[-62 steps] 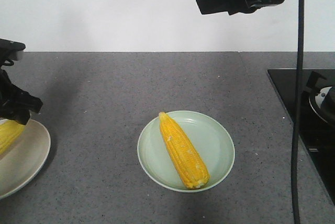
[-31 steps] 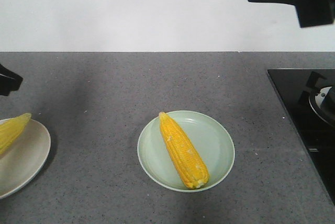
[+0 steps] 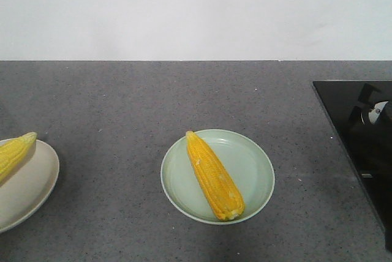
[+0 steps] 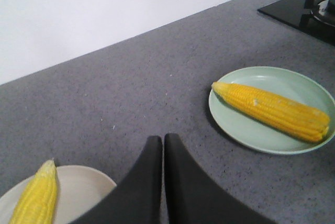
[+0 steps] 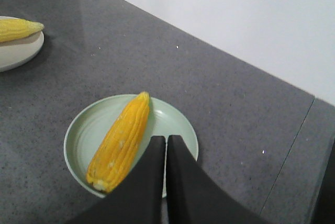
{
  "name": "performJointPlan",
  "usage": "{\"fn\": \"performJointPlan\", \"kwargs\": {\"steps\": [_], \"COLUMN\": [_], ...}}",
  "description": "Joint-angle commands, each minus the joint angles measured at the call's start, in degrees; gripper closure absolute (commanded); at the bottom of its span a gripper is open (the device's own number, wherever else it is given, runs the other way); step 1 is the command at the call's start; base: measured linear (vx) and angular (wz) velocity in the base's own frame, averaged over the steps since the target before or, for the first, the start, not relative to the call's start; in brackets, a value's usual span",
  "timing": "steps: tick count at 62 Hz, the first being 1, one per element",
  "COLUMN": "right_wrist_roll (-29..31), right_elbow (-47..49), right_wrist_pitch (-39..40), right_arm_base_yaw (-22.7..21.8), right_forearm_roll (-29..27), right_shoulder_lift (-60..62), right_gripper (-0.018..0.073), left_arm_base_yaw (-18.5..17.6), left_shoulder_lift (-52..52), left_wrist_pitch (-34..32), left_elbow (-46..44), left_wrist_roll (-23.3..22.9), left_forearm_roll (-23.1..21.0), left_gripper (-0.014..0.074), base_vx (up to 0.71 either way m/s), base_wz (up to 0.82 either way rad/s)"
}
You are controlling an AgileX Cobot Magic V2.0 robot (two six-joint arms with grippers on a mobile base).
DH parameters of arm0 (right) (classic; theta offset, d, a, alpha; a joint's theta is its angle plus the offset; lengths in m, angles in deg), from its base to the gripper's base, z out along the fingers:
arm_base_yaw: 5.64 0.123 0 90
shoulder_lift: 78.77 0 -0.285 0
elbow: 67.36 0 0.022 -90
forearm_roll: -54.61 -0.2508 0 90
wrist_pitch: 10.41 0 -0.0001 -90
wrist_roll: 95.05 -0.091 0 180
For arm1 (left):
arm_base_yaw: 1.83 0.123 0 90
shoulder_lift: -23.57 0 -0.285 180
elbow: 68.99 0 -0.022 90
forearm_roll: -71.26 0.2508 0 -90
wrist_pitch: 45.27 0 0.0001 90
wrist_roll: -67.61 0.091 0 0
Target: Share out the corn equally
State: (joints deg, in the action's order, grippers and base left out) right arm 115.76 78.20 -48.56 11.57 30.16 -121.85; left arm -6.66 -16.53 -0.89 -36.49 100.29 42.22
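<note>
Both claws, left (image 4: 161,141) and right (image 5: 166,143), pressed together, empty, above speckled grey counter (image 3: 122,103); corn (image 3: 214,176) on green plate (image 3: 254,164) beyond.

A grey speckled countertop (image 3: 122,103) runs back to a white wall. A pale green plate (image 3: 254,167) sits on it near the middle, a cream plate (image 3: 30,188) at its left edge, a black cooktop (image 3: 358,127) on the right
</note>
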Motion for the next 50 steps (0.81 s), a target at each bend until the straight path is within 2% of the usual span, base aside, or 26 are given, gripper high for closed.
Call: {"fn": "performJointPlan", "kwargs": {"steps": [1,12,50], "right_wrist_roll": [-1.32,-1.32,-1.32], "right_elbow": [-6.90,-13.84,-14.26], "right_wrist_pitch": [9.20,14.79,14.26], "right_arm_base_yaw": [-0.21,-0.21,-0.21], "right_forearm_roll": [-0.40,-0.45,-1.30], "right_shoulder_lift": [4.92,9.84,10.43], "right_gripper": [0.0564,0.0564,0.0564], "left_arm_base_yaw": [-0.03,-0.03,-0.03], "left_shoulder_lift": [4.04,7.65,7.87], "left_wrist_pitch": [-8.17,-11.81,-10.20], "left_elbow": [5.25,10.33,10.52], "left_wrist_roll": [0.21,0.21,0.17], "left_forearm_roll": [-1.96,-1.96,-1.84], "left_gripper": [0.0605,0.0604,0.0605], "base_vx": [0.00,0.00,0.00], "base_wz": [0.00,0.00,0.00]}}
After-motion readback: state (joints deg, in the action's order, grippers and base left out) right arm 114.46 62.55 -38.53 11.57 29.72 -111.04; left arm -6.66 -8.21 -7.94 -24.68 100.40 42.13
